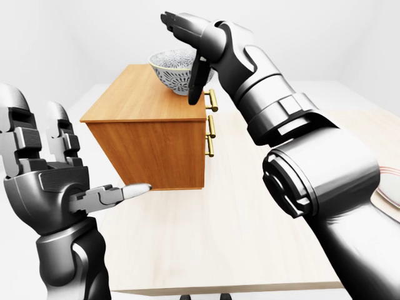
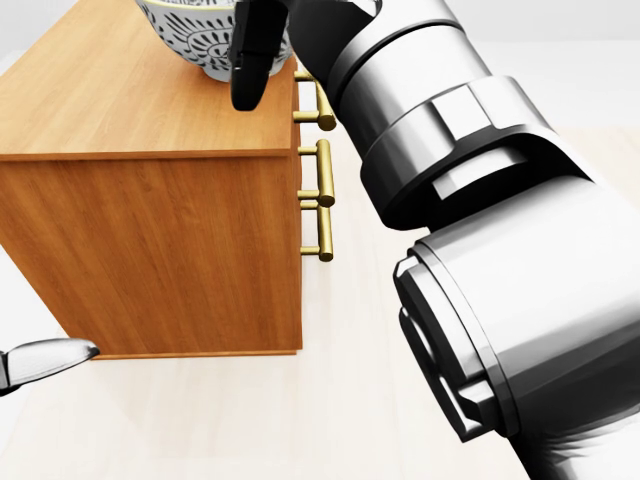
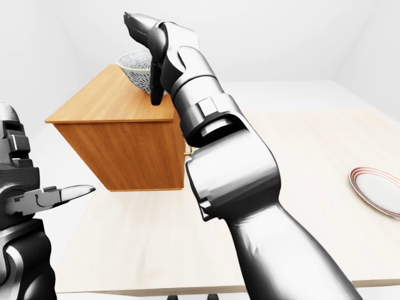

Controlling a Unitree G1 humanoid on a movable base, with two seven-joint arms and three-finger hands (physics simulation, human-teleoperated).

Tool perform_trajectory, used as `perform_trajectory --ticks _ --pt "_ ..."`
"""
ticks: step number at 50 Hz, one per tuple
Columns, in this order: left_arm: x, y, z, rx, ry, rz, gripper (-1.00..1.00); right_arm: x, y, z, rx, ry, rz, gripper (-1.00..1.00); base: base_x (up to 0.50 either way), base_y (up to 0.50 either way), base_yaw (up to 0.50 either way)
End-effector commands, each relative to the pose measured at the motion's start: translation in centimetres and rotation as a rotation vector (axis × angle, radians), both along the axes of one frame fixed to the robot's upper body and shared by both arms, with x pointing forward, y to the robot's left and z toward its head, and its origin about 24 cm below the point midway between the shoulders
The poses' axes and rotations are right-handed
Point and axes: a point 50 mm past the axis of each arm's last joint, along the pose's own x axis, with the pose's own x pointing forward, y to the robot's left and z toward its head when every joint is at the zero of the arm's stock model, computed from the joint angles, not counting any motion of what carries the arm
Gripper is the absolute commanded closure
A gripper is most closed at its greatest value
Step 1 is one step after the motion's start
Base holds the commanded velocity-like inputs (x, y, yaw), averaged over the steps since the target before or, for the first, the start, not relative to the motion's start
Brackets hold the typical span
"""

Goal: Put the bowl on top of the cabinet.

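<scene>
At the upper centre of the left-eye view, the bowl (image 1: 172, 69) sits upright on the cabinet (image 1: 150, 140) top, near the edge above the brass handles (image 2: 322, 165). The right hand (image 1: 200, 40) is over the bowl with fingers extended and spread; one dark digit hangs down along the bowl's right side. At lower left, the left hand (image 1: 44, 181) is spread and holds nothing. The cabinet stands on the table (image 1: 250, 231). A plate (image 3: 378, 190) lies at far right.
</scene>
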Motion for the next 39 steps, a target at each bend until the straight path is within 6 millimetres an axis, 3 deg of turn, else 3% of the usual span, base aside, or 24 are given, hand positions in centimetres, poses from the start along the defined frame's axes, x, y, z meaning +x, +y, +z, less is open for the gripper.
perform_trajectory --ticks 1,2,3,4,24,39 --pt "0.0 -0.1 0.0 0.002 0.002 -0.003 -1.0 -0.8 0.9 1.8 0.033 -0.053 0.037 -1.0 0.0 0.0 0.0" --pt "0.0 -0.1 0.0 0.002 0.002 -0.003 -1.0 -0.8 0.9 1.8 0.033 -0.053 0.037 -1.0 0.0 0.0 0.0" --pt "-0.1 -0.2 0.0 0.002 -0.002 -0.006 -1.0 -6.1 4.8 9.3 0.083 -0.253 0.2 -1.0 0.0 0.0 0.0" --pt "-0.1 -0.2 0.0 0.002 -0.001 -0.006 -1.0 -6.6 5.1 9.7 0.085 -0.277 0.221 -1.0 0.0 0.0 0.0" --pt "-0.2 -0.3 0.0 0.004 -0.001 -0.009 -1.0 -8.4 7.6 9.9 0.145 -0.278 0.351 -1.0 0.0 0.0 0.0" --pt "-0.1 -0.3 -0.1 0.003 0.003 -0.01 -1.0 -8.8 7.8 10.1 0.158 -0.272 0.369 -1.0 0.0 0.0 0.0"
